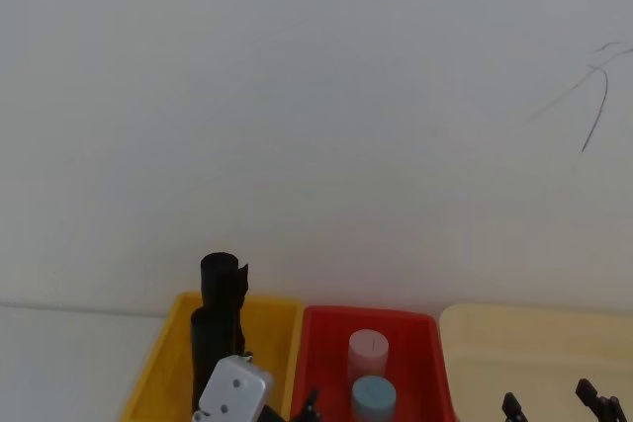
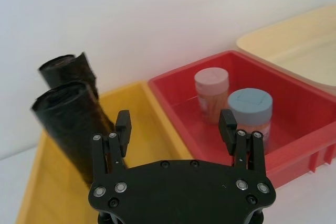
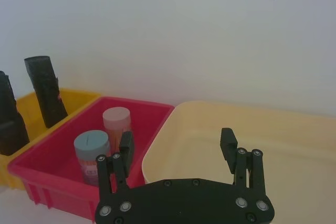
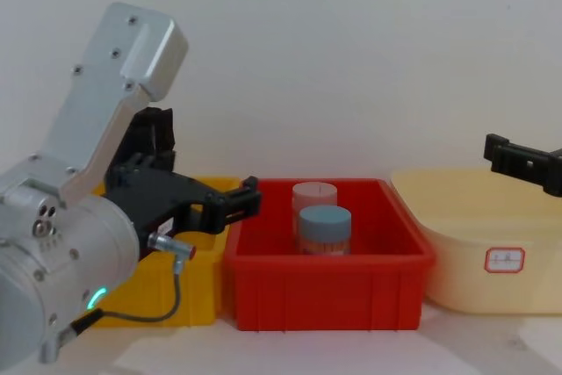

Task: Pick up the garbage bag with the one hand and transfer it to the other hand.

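Observation:
Two tall black garbage bag rolls stand upright in the yellow bin (image 2: 152, 124): the nearer roll (image 2: 73, 127) and one behind it (image 2: 65, 72). In the head view they show as one dark column (image 1: 220, 308), and in the right wrist view as two rolls (image 3: 44, 90). My left gripper (image 2: 176, 129) is open, hovering over the wall between the yellow and red bins. The nearer roll is just outside one of its fingers (image 2: 122, 129), not between them. The chest view shows this gripper (image 4: 239, 203) in front of a roll (image 4: 158, 138). My right gripper (image 3: 177, 148) hangs open and empty over the cream bin (image 3: 273, 129).
The red bin (image 2: 294, 129) in the middle holds a pink-lidded jar (image 2: 211, 85) and a blue-lidded jar (image 2: 251, 109). The cream bin (image 4: 457, 243) stands on the right, and my right gripper (image 4: 520, 159) hangs above it. A white wall rises close behind the bins.

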Robot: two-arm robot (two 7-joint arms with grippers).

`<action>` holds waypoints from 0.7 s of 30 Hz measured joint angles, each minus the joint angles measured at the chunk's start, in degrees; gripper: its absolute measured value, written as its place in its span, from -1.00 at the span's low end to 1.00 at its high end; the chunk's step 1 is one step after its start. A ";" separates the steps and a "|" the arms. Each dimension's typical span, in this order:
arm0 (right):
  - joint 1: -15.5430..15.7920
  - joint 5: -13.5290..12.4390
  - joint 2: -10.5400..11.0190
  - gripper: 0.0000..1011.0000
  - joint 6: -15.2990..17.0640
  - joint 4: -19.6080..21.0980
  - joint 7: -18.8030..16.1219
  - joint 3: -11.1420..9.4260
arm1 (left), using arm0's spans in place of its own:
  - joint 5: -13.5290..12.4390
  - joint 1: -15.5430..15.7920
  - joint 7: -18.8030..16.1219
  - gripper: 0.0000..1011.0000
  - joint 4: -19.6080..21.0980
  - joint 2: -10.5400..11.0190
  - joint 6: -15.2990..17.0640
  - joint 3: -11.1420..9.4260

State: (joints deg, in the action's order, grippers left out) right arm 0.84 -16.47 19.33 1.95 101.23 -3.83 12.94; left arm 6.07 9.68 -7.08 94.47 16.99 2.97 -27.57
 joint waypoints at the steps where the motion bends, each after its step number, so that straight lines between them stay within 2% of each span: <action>1: 0.00 0.00 0.00 0.98 0.00 0.00 0.00 0.00 | -0.13 -0.26 -0.46 0.98 0.21 -0.05 0.07 0.11; 13: 0.00 0.00 0.00 0.98 0.00 0.00 0.00 0.00 | -1.78 -5.62 -5.86 0.98 4.64 -0.36 0.80 2.90; 21: 0.00 0.00 0.00 0.98 0.00 0.00 0.00 0.00 | -1.68 -8.09 -7.37 0.98 6.78 -0.27 1.74 4.87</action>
State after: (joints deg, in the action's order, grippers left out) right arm 0.84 -16.46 19.33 1.95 101.23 -3.83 12.94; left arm 4.38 1.59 -14.44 101.25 16.72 4.72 -22.70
